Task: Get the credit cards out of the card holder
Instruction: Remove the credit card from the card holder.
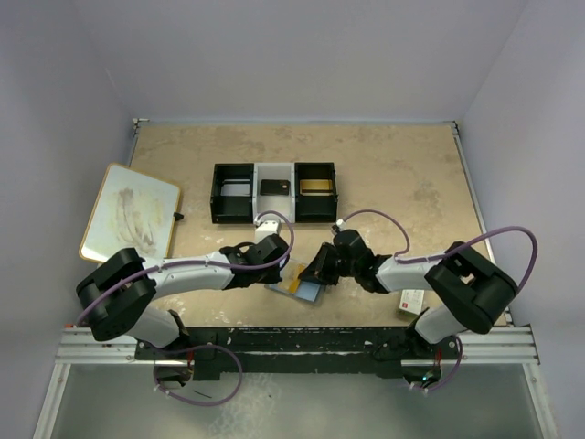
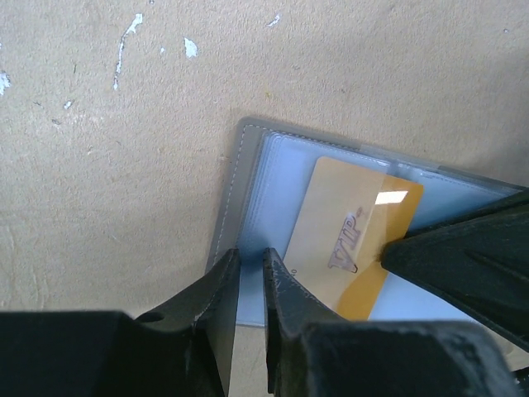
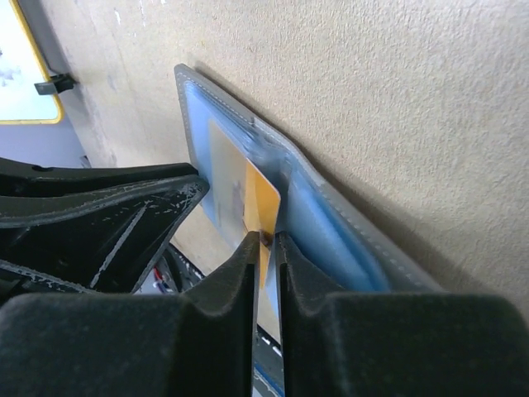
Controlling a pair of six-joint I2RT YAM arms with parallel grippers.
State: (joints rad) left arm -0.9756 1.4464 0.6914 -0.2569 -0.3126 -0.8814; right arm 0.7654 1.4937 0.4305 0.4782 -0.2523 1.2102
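Clamps open card holder (image 2: 252, 165) edge btwn L fingers (image 2: 219, 306), flat on surface (image 1: 411, 183) nr arm bases; nips gold card (image 2: 339, 231) in R fingers (image 3: 235, 281), blocking holder's corner in L wrist view. Behind: 3-compartment tray (image 1: 217, 192); board (image 1: 128, 215) left, small box (image 1: 411, 300) right.

I read only "VIP", in slanted dark letters, on the gold card (image 2: 347, 231) tucked in the open card holder (image 2: 263, 178).

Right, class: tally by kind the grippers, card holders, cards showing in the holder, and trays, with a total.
Grippers: 2 (left gripper, right gripper)
Card holder: 1
Card: 1
Tray: 1
Total: 5
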